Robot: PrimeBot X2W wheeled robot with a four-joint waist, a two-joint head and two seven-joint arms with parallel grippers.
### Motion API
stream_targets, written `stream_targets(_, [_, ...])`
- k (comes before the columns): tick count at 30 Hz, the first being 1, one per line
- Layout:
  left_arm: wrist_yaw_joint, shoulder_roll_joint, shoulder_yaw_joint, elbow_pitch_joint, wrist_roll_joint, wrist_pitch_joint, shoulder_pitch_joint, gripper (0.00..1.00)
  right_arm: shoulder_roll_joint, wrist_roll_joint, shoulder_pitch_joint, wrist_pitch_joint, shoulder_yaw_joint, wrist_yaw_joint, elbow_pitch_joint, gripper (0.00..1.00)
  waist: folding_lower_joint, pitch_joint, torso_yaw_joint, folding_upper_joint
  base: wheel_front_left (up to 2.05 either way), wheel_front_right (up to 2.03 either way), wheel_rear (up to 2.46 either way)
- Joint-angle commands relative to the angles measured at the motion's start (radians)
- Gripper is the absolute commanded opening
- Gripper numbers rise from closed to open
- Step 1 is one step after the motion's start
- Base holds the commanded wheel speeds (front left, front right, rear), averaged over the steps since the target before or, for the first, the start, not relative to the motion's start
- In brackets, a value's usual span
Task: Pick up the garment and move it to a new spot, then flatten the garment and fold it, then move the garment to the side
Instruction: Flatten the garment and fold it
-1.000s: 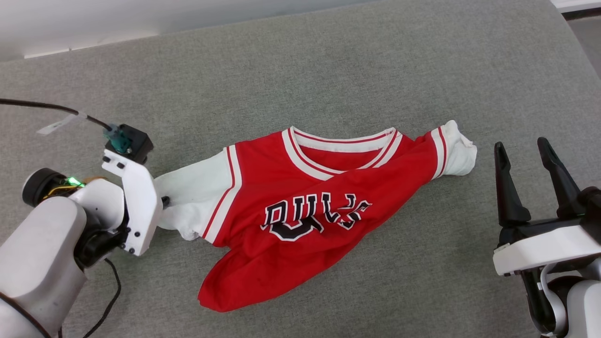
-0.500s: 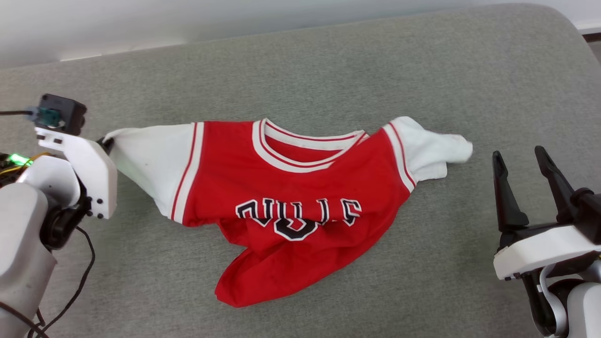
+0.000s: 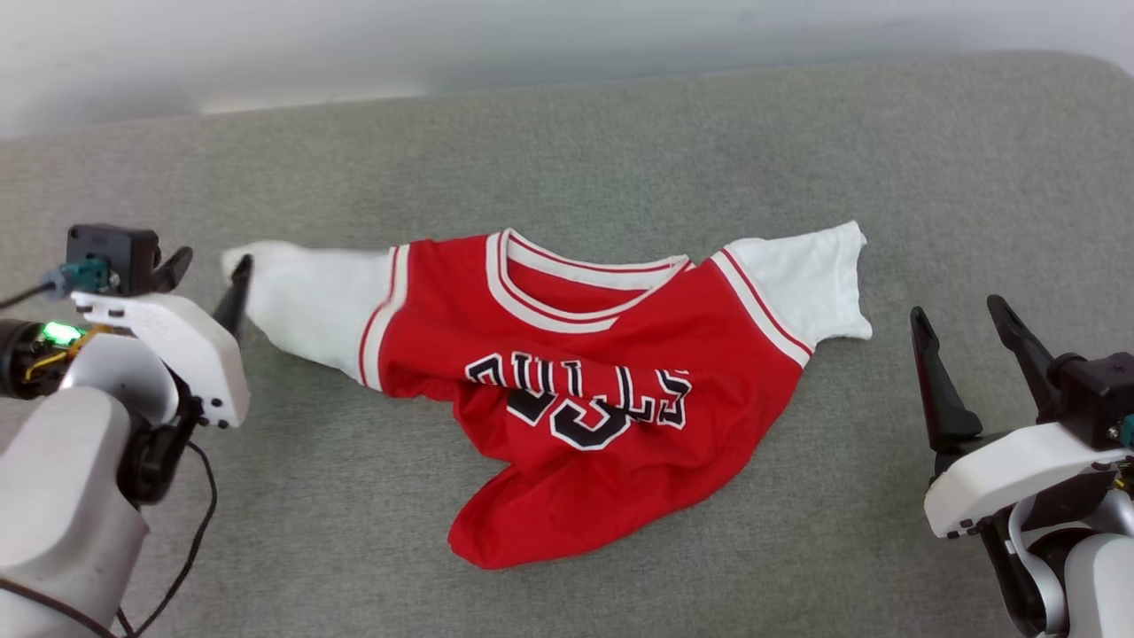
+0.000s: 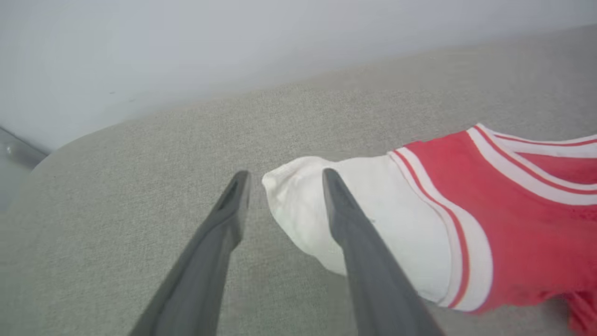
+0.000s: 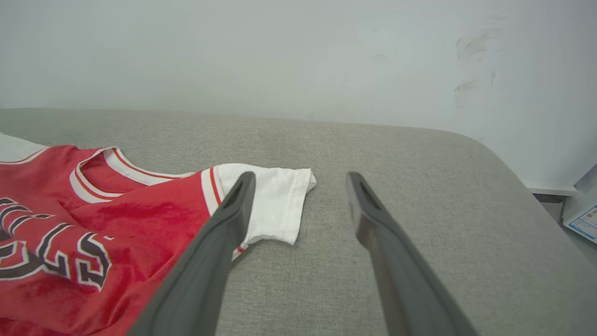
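Bearing garment, grey cushion before wall

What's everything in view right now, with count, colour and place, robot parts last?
garment: one, red with white sleeves, rumpled mid-surface
padded surface: one, grey, under the garment
wall: one, pale, behind the surface
cable: one, black, lower left of head view
printed sheet: one, white and blue, past the surface's right end
left end effector: one, dark, open at a white sleeve's tip
right end effector: one, dark, open, clear of the other sleeve
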Motion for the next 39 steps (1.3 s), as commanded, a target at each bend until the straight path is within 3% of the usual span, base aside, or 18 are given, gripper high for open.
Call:
stream_targets(1, [0.005,-0.001,0.004,-0.005,0.004,-0.013,0.015,1.00,-0.008,0.004,0.002,-0.001,0.001,-0.001,-0.001,1.00,-0.0001,-0.016,0.013,0.0000,0.00,0.00,0.00])
stream_targets(9, [0.064,-0.024,0.054,-0.186,0.012,-0.268,0.155,1.00,-0.024,0.020,0.039,0.020,-0.007,-0.001,-0.007,1.00,-0.0001,-0.104,0.057,0.0000,0.00,0.00,0.00])
stream_targets(15, [0.118,-0.038,0.053,-0.354,-0.002,-0.305,0.344,1.00,-0.015,0.026,0.077,0.027,-0.009,-0.001,-0.015,1.00,-0.0001,-0.143,0.076,0.0000,0.00,0.00,0.00])
stream_targets(19, [0.144,-0.052,0.003,-0.448,-0.010,-0.234,0.426,1.00,-0.003,0.031,0.092,0.027,-0.011,-0.001,-0.023,1.00,-0.0001,-0.146,0.081,0.0000,0.00,0.00,0.00])
stream_targets(27, [0.109,-0.086,-0.179,-0.559,0.002,0.075,0.352,1.00,0.011,0.022,0.097,0.023,-0.008,-0.001,-0.038,1.00,-0.0001,-0.108,0.074,0.0000,0.00,0.00,0.00])
stream_targets(31, [0.090,-0.096,-0.248,-0.531,0.039,0.227,0.237,1.00,0.015,0.016,0.084,0.022,0.000,-0.001,-0.040,1.00,-0.0001,-0.074,0.059,0.0000,0.00,0.00,0.00])
stream_targets(34, [0.078,-0.132,-0.311,-0.494,0.085,0.304,0.165,1.00,0.018,0.011,0.068,0.018,-0.003,-0.001,-0.038,1.00,-0.0001,-0.048,0.040,0.0000,0.00,0.00,0.00])
stream_targets(39, [0.037,-0.188,-0.360,-0.419,0.069,0.388,0.090,1.00,0.030,0.004,0.056,0.006,-0.009,-0.001,-0.032,1.00,-0.0001,-0.006,0.011,0.0000,0.00,0.00,0.00])
